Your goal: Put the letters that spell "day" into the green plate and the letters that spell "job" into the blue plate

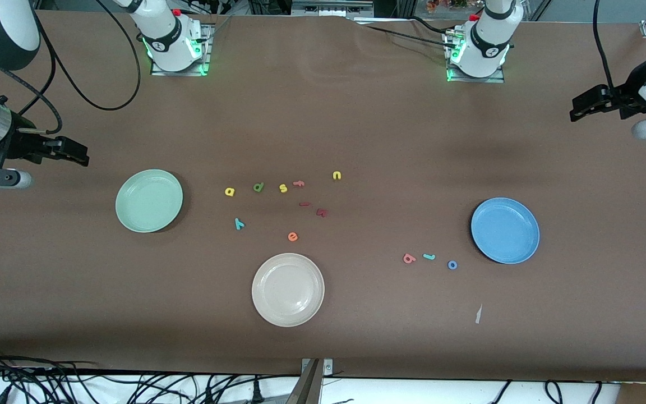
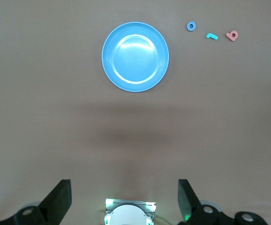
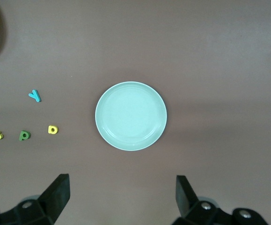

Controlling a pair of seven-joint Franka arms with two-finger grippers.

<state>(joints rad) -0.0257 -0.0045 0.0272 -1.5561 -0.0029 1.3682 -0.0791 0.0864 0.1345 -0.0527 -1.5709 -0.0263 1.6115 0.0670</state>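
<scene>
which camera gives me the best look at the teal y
The right wrist view: the teal y lies sharp and unobstructed on the brown table, beside the green plate. The front view shows it too, only smaller, among the other letters. The left wrist view does not show it.

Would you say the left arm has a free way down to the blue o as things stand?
Probably yes. The left gripper is open and empty above the table's end, and the o lies flat beside the blue plate, apart from the j, with nothing over it.
</scene>
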